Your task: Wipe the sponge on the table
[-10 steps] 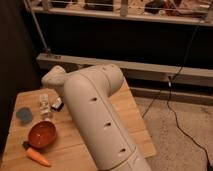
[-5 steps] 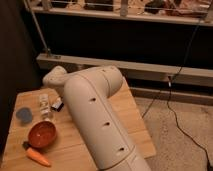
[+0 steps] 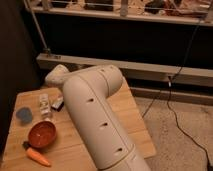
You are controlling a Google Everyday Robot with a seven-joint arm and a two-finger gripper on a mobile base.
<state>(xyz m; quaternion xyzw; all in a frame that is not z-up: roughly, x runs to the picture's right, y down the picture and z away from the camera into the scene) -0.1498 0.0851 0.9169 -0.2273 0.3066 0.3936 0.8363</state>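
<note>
A wooden table point(image 3: 131, 125) stands in front of me, and my thick white arm point(image 3: 97, 115) sweeps across it from the lower right. The arm ends over the table's back left corner, where the gripper point(image 3: 56, 76) shows only as a white rounded housing. A blue-grey rounded thing lies flat near the table's left edge. It sits well below and to the left of the gripper, apart from it.
A small clear bottle point(image 3: 45, 106) stands beside a dark small object point(image 3: 58, 103). An orange-red bowl point(image 3: 41, 134) and a carrot point(image 3: 38, 156) lie at the front left. A low rail point(image 3: 150, 67) and black cables point(image 3: 172, 107) run behind and to the right.
</note>
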